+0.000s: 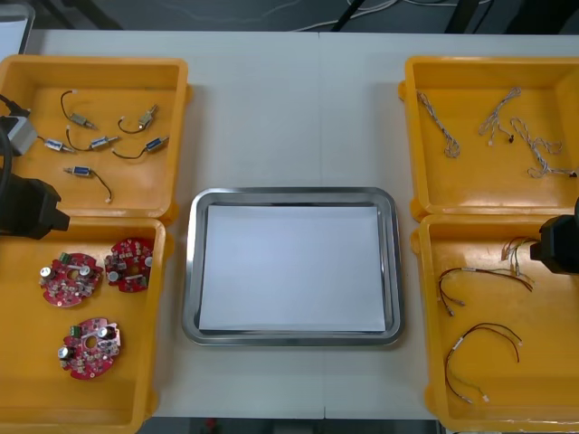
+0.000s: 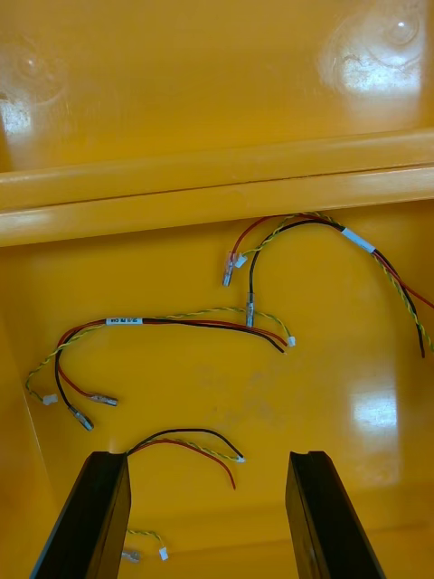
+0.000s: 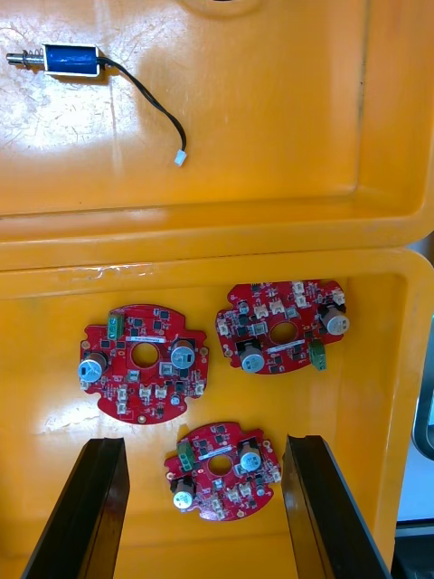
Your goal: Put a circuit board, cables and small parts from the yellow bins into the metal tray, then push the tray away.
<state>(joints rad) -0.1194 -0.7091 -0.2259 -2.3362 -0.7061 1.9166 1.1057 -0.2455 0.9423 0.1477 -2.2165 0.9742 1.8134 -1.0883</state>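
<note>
Three round red circuit boards lie in the near left yellow bin [image 1: 27,380]. My left gripper [image 3: 203,443] hangs open above them, with the smallest-looking board [image 3: 221,470] between its fingers and two more boards [image 3: 145,362] [image 3: 280,326] beyond the tips. My right gripper [image 2: 208,457] is open over the near right yellow bin [image 1: 543,380], above a red and yellow cable [image 2: 185,443]. Further red and yellow cables [image 2: 172,326] [image 2: 334,244] lie beyond it. The metal tray [image 1: 194,271] sits in the middle of the table, white inside and holding nothing.
The far left bin [image 1: 172,108] holds several small metal parts [image 1: 86,122] with black cables. In the far right bin [image 1: 416,108] lie twisted white cables [image 1: 448,136]. My left arm [image 1: 27,208] and right arm [image 1: 559,244] stand at the table's sides.
</note>
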